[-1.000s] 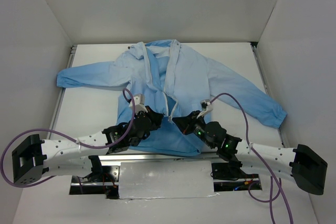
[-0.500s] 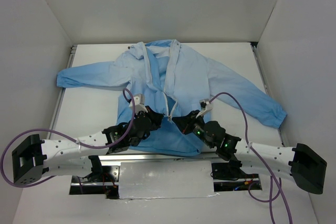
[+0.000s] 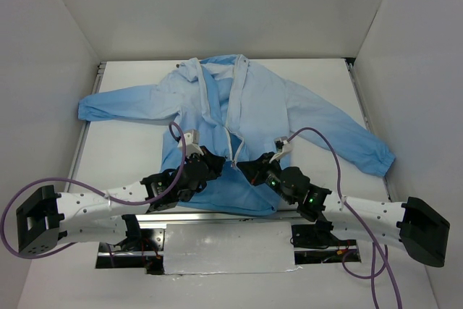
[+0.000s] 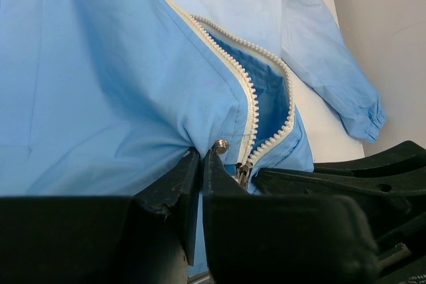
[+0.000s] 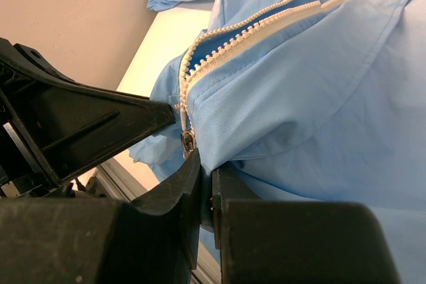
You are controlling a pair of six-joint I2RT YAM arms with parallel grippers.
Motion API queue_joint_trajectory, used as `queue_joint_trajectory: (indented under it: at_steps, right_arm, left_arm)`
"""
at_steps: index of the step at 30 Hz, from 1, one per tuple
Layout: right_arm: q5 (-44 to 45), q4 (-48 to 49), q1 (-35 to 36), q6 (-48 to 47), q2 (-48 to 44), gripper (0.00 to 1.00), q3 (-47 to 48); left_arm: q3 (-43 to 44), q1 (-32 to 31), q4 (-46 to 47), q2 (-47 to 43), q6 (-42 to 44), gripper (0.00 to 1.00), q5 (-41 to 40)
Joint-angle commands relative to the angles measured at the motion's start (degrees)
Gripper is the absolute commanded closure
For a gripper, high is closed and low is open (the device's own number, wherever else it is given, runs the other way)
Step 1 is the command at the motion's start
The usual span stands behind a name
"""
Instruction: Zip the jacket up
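Top external: jacket (image 3: 253,106) spread flat on desk (image 3: 123,157), front open; your left gripper (image 3: 215,161) and right gripper (image 3: 244,169) meet at near hem. Left wrist: left gripper clenched on fabric beside zipper slider (image 4: 242,173). Right wrist: right gripper clenched on opposite front edge.

Jacket (image 3: 260,103) is lying sleeves-out on table (image 3: 126,153); left gripper (image 3: 217,162) and right gripper (image 3: 244,169) are resting close together at its lower front.

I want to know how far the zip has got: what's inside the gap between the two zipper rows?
Inside the jacket, only its darker blue inner fabric shows, from the slider up. Whatever lies beneath is covered.
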Motion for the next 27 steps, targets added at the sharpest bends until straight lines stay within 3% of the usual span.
queue_joint_trajectory:
  at_steps: [1, 27]
  right_arm:
    - [2.07, 2.75, 0.56, -1.0, -0.18, 1.0, 2.96]
    - [3.21, 2.92, 0.57, -2.24, 0.7, 1.0, 4.1]
  left_arm:
    - [2.2, -0.22, 1.59, -0.49, -0.73, 1.0, -0.57]
    - [1.85, -0.31, 1.94, -1.1, -0.03, 1.0, 1.28]
